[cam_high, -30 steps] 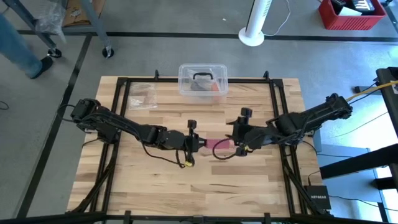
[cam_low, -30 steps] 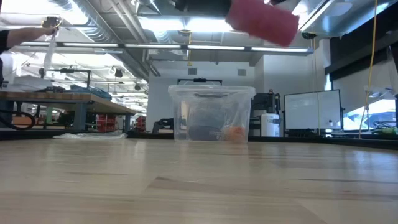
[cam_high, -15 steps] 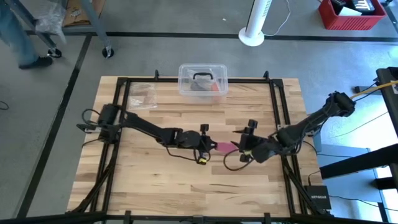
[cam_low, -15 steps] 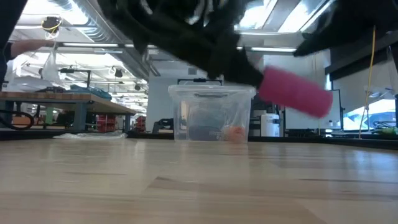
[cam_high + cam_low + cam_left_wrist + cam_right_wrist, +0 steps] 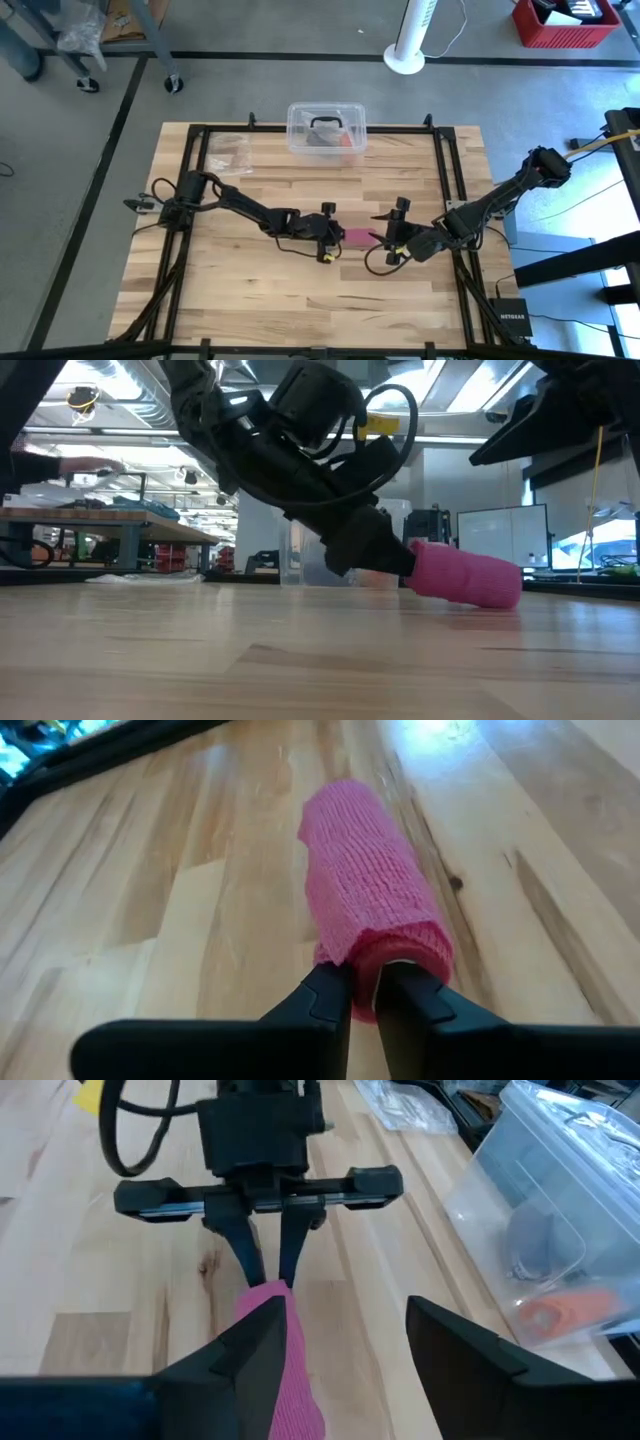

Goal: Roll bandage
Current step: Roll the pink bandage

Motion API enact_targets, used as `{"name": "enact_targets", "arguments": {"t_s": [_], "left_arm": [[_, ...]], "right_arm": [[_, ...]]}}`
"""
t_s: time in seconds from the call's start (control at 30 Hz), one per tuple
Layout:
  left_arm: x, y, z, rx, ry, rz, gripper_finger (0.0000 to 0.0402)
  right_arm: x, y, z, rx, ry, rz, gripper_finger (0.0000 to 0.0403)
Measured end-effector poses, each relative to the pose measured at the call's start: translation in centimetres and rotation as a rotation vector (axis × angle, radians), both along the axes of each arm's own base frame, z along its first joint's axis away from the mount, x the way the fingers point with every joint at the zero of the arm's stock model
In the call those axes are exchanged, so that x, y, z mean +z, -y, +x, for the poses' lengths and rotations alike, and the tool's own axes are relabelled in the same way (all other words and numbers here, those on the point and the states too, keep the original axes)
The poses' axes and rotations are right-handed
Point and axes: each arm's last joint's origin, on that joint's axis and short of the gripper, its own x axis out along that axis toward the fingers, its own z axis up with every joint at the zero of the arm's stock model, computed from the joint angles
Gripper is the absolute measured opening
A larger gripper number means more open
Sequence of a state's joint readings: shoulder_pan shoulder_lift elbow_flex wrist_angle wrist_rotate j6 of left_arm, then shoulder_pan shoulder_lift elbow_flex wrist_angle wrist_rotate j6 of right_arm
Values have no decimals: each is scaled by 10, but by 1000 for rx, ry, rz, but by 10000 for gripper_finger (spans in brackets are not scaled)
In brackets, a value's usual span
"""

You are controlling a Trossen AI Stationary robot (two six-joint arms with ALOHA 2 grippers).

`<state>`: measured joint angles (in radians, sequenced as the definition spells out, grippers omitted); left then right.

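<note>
Arms: I count 2 dark jointed arms, both reaching low toward the middle of the table (image 5: 250, 300).
Left gripper (image 5: 364, 992): I see its 2 slim dark fingers (image 5: 325, 1000) drawn close together, pinching the open end of the bandage; one finger sits at the roll's rim and the other just beside it.
Right gripper (image 5: 345, 1342): my wrist view shows its 2 broad dark fingers (image 5: 455, 1345) spread apart, holding nothing, with the roll's far end just under one of them.
Bandage (image 5: 365, 890): 1 pink roll, a short cylinder of knitted, ribbed stretch fabric with a hollow core showing at the gripped end. It lies on its side on the wood near the table's middle, between the 2 grippers; in the low view (image 5: 465, 574) its free end rests on the boards.
Table: 1 top of pale wooden planks with visible grain and knots, edged by a black metal frame.
Box (image 5: 326, 130): 1 clear plastic box with rounded corners and a black handle, at the far edge of the table, well apart from the roll. Something orange and something grey show through its wall.
Bag (image 5: 230, 152): 1 small crumpled clear plastic bag, lying near the box on the left arm's side.
</note>
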<state>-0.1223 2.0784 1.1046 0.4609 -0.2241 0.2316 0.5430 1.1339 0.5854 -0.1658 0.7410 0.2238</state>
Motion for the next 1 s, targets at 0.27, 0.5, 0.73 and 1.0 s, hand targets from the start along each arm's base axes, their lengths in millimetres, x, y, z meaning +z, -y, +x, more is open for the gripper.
{"name": "enact_targets", "arguments": {"t_s": [0.27, 0.5, 0.73, 1.0], "left_arm": [[-1, 0, -2, 7, -23, -10, 93], [21, 0, -17, 17, -174, -10, 138], [44, -3, -29, 40, -213, -31, 140], [47, -3, -35, 33, -257, -16, 136]], "right_arm": [[0, 0, 0, 0, -6, -4, 209], [-2, -1, -1, 27, -25, 16, 209], [-1, -1, 0, 24, -20, 18, 209], [-2, -1, 0, 23, -21, 18, 209]]}}
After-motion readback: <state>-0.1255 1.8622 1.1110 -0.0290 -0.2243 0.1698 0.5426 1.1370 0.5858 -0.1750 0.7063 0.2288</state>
